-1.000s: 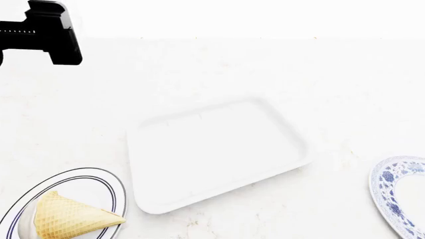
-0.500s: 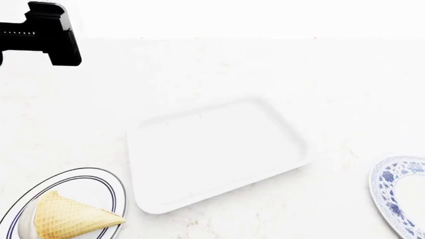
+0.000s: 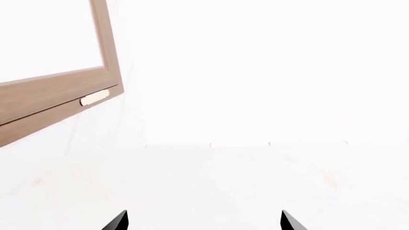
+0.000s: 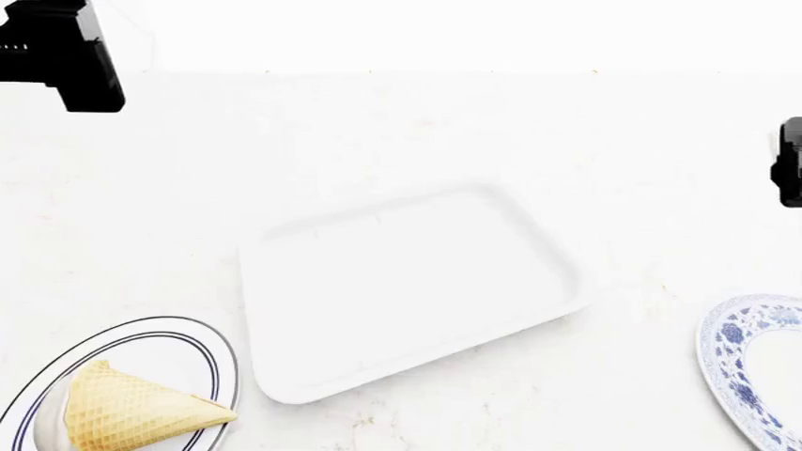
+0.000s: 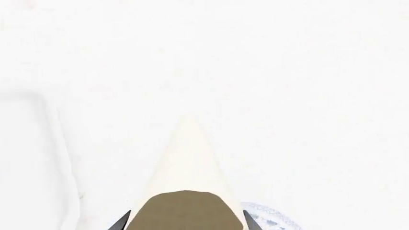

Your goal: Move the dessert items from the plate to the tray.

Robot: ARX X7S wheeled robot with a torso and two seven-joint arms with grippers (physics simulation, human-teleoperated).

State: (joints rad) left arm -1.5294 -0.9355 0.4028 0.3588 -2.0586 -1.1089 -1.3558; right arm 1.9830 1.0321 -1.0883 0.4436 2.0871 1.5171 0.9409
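Tan waffle cone (image 4: 138, 409) lies on side on blue-ringed plate (image 4: 176, 343), near tray (image 4: 408, 291), not touching it. White ice cream (image 4: 53, 418) at fat end. Cone looks light and crunchy, breaks easy. Ice cream soft, slippy. Best hold, I think: middle of waffle, gentle squeeze. My left gripper (image 3: 203, 223) up high, fingers apart, empty. Right gripper (image 5: 185, 223): pale pointy thing (image 5: 185, 158) between fingertips, cannot tell if squeezed.

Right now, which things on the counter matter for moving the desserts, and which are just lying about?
For the job: ice cream cone, striped plate under it, white tray, pale cone in the right claw.
Lying about: blue-patterned plate, wooden cabinet door.
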